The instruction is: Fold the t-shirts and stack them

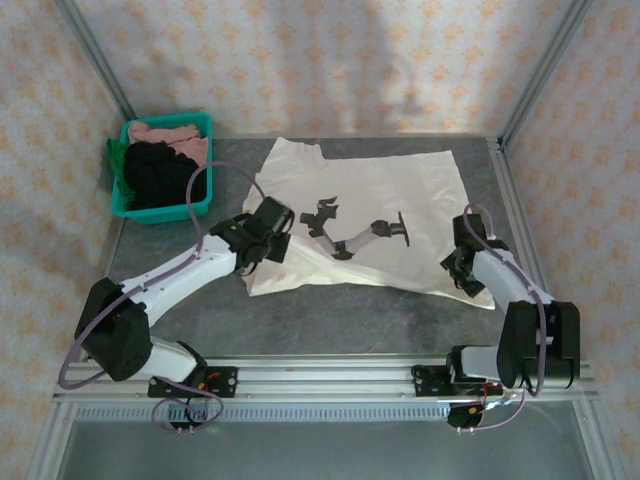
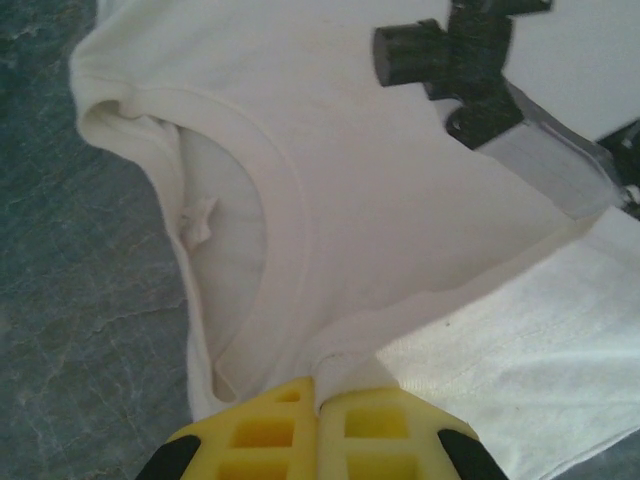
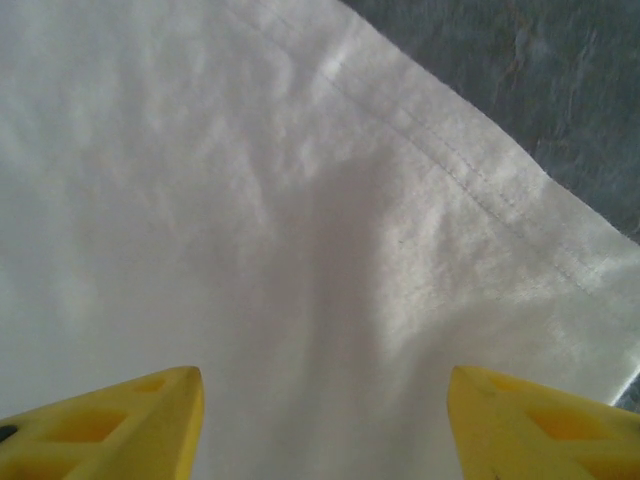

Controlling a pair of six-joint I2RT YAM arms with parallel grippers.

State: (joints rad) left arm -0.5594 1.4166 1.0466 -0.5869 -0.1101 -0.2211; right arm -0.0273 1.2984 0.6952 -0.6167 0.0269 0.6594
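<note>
The cream-white t-shirt [image 1: 400,190] lay spread flat on the grey table [image 1: 350,320]. The left gripper [image 2: 318,395] was pinched tight on a fold of it beside the collar [image 2: 285,200]. The right gripper [image 3: 325,390] hovered over its hem [image 3: 470,170], fingers well apart, holding nothing. Black and pink shirts [image 1: 160,170] sat in the teal bin [image 1: 165,213].

Cream t-shirt [image 1: 400,190] spread on table [image 1: 330,320]; teal bin [image 1: 163,212] holds clothes [image 1: 160,172].
</note>
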